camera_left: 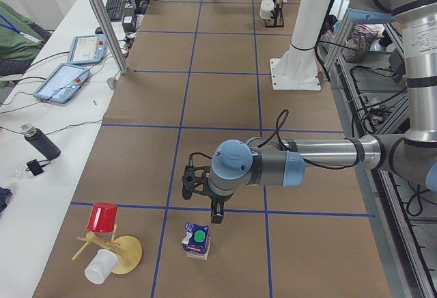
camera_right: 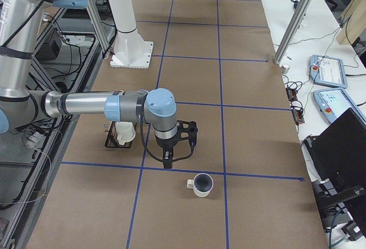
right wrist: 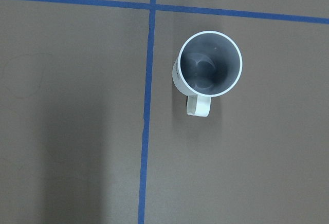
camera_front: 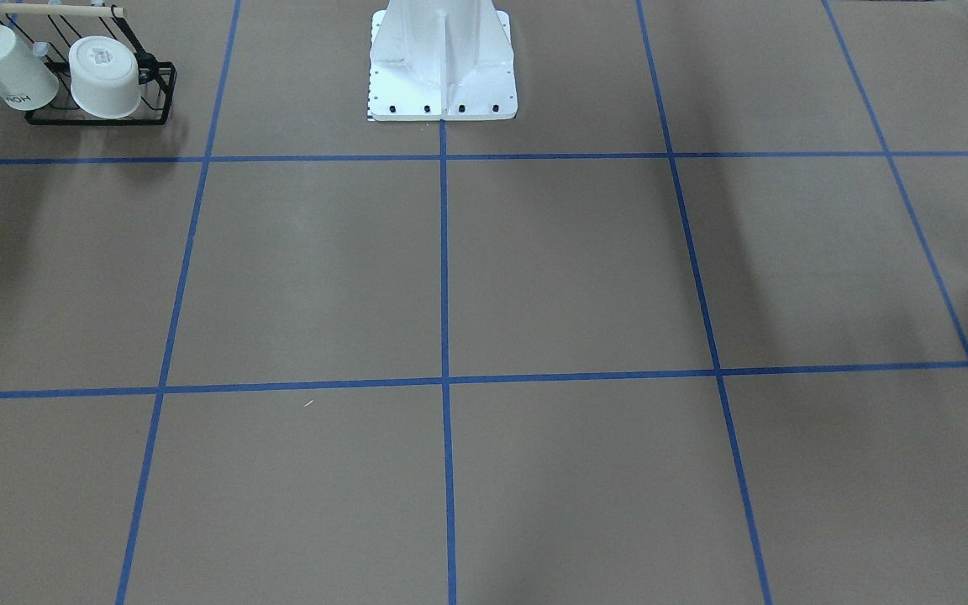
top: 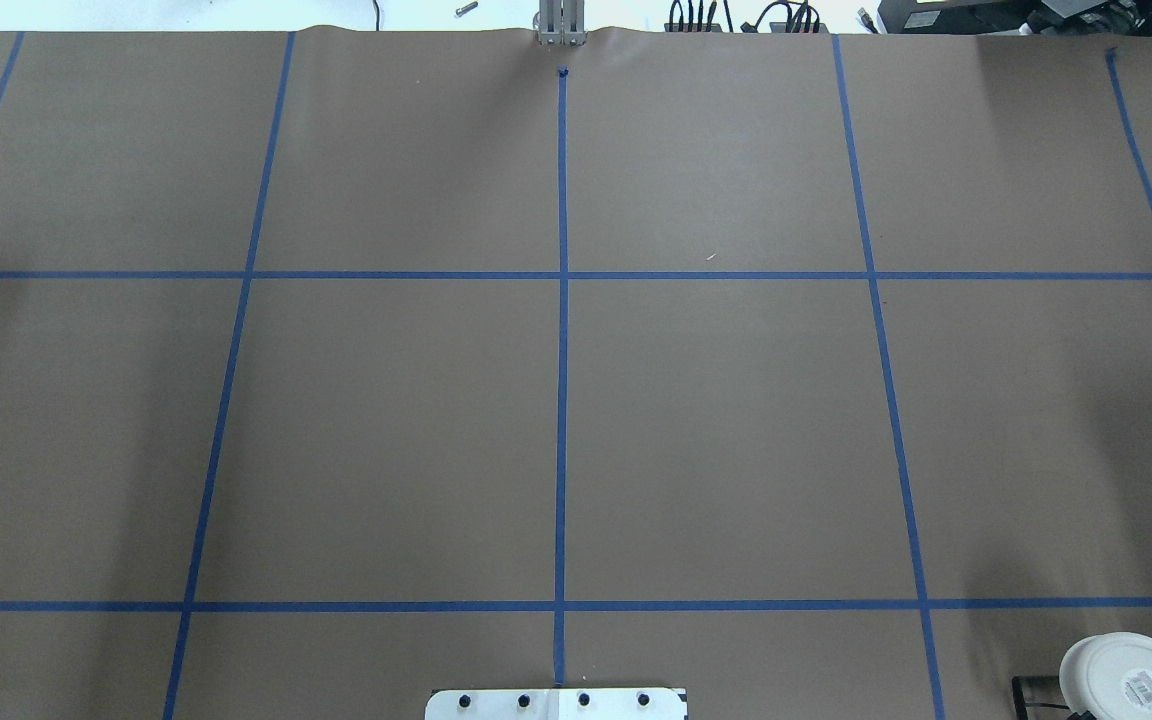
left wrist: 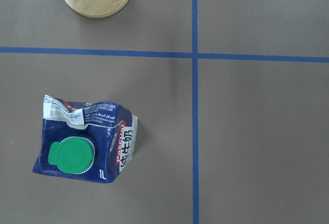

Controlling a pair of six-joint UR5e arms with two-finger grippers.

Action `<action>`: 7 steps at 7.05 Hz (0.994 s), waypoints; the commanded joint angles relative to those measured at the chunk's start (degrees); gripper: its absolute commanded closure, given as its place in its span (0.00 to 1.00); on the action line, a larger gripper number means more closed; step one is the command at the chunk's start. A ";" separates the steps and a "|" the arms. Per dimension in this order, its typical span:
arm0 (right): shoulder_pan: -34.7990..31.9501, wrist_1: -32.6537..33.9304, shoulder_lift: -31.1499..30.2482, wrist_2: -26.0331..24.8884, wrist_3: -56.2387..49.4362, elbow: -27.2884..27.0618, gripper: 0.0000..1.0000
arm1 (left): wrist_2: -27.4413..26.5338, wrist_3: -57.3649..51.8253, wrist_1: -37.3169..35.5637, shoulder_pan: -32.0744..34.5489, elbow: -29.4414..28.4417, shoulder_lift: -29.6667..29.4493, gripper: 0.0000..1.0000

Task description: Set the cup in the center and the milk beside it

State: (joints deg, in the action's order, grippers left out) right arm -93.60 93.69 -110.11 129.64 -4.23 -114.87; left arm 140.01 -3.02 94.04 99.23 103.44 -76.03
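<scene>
The cup (right wrist: 208,70), a small white mug with a dark grey inside, stands upright on the brown surface by a tape crossing. In the exterior right view the cup (camera_right: 202,185) is just below and to the right of my right gripper (camera_right: 180,149), which hangs above the table and apart from it. The milk (left wrist: 85,142), a blue carton with a green cap, stands upright. In the exterior left view the milk (camera_left: 196,240) is just below and in front of my left gripper (camera_left: 203,204). Both grippers are open. The center (top: 562,440) is bare.
A black rack (camera_front: 102,84) holds a taller cream mug and a wide white cup near my right side. A wooden stand (camera_left: 113,247) with a red cup and a white cup is close to the milk. The white robot pedestal (camera_front: 442,63) stands at the table's edge.
</scene>
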 commanded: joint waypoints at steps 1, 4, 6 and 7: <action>0.00 0.00 -0.02 0.00 -0.07 0.00 0.00 | -0.09 -0.06 0.09 0.00 0.10 0.00 0.02; 0.00 0.17 0.07 0.35 0.01 -1.14 0.00 | -0.18 0.03 0.09 0.00 3.42 0.18 0.02; 0.09 0.00 0.50 0.35 0.01 -1.14 0.00 | -0.18 0.55 0.18 0.00 4.74 -0.61 0.02; 0.09 -0.52 2.33 0.18 0.71 -1.66 0.00 | -0.26 0.64 0.26 0.00 5.89 -1.66 0.02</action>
State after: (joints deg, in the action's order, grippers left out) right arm -93.53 93.62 -109.27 129.95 -4.05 -116.11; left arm 139.81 -2.61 94.23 99.23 108.03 -76.78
